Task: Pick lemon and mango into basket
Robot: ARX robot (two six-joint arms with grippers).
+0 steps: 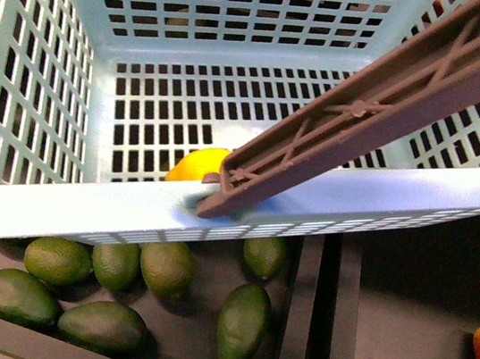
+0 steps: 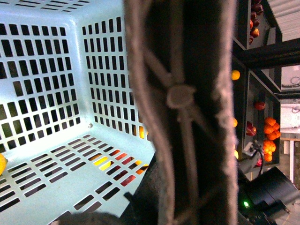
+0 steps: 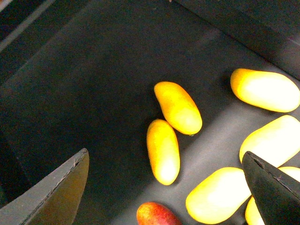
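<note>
Left gripper: jaws not showing clearly in left wrist view; cannot tell state.
Lemon (image 1: 197, 164) lying inside basket (image 1: 46, 87), by near wall.
Brown handle (image 1: 368, 108) leaning across opening; judged likely to be blocking the drop.
Right gripper (image 3: 165, 154) hovering spread wide, empty, over mango (image 3: 163, 151).
Neighbouring mango (image 3: 178, 107) touching it; fingers risk nudging both, smooth skin slipping.

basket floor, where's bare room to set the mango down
The basket floor is bare from the left wall to the back wall. Only the spot against the near wall is taken, by the lemon beside the brown handle.
</note>
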